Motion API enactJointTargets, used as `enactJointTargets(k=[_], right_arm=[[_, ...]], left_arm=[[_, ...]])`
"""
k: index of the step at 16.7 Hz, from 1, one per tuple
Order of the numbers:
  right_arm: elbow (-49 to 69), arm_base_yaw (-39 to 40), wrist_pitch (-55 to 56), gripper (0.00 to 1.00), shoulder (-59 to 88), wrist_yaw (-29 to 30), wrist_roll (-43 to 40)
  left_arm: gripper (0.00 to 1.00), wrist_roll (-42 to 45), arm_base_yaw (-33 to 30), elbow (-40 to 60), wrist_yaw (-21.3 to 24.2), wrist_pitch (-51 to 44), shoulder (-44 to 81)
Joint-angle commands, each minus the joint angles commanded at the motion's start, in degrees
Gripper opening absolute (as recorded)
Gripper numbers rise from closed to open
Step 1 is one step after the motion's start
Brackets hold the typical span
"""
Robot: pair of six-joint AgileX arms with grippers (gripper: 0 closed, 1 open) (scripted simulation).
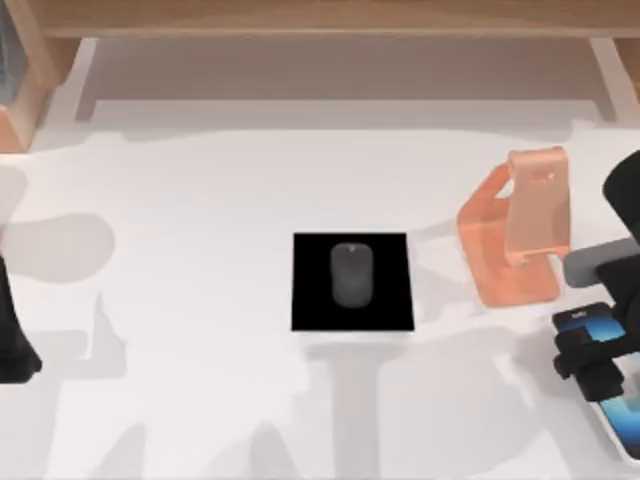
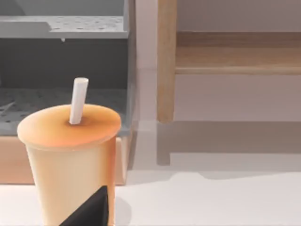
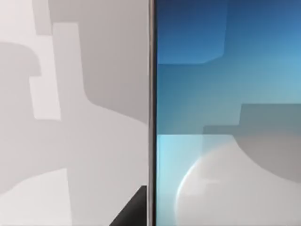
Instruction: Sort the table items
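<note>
— Right gripper (image 1: 597, 362), low at the table's right edge: what are its fingers doing?
— Over the smartphone (image 1: 612, 385), which lies flat there; whether they clasp it, I cannot tell. Up close its blue-white screen (image 3: 225, 113) meets bare white table (image 3: 75, 141).
— And further out?
— An orange phone stand (image 1: 520, 228) just beside, then the mouse (image 1: 351, 274) on a black mat (image 1: 310, 300) at mid-table. Left arm sits at the left edge, by an orange cup (image 2: 70, 160) with a straw (image 2: 78, 100). Wooden shelving (image 1: 330, 18) lines the back.
</note>
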Motion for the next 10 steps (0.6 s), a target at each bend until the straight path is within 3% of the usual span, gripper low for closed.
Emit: enactJointTargets(k=[5,10], right_arm=[[-0.6,-0.5,0.1,0.00,-0.8,0.5,-0.1],[-8.2,-2.6,6.3,0.00,-12.8,9.3,-1.5]], left_arm=[[1.00,0.0,0.0,0.0,0.0,0.0,0.0],[1.00,0.0,0.0,0.0,0.0,0.0,0.0]])
